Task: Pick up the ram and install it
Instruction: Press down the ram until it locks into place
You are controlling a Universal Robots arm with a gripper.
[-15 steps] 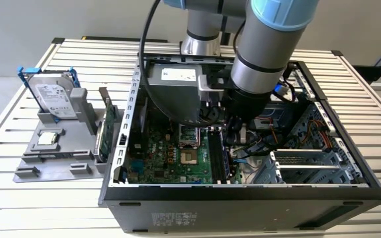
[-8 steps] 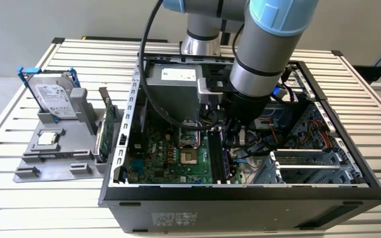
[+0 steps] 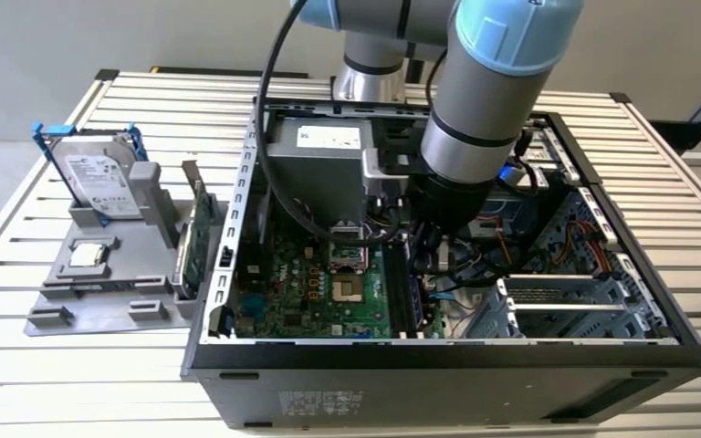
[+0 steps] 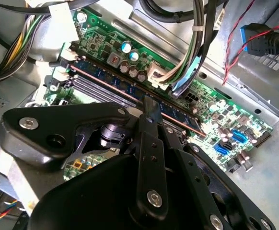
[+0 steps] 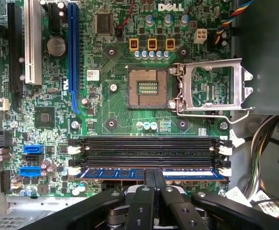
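The ram (image 5: 110,173) is a thin blue stick lying along the memory slot closest to my gripper, on the green motherboard (image 5: 106,110). The two black slots (image 5: 149,148) beside it hold nothing. My gripper (image 5: 154,176) sits at the stick's middle, its two black fingers drawn close together on the top edge. In the second wrist view the ram (image 4: 106,76) runs diagonally and my gripper (image 4: 151,106) pinches it mid-length. In the exterior view the arm reaches down into the open computer case (image 3: 448,351), above the ram (image 3: 416,301).
The CPU socket (image 5: 149,87) stands open with its metal load plate (image 5: 211,86) flipped aside. Cable bundles (image 4: 192,52) hang close to the slots. Outside the case, a grey fixture (image 3: 107,292) carries a hard drive in a blue bracket (image 3: 95,173) and a green card (image 3: 202,228).
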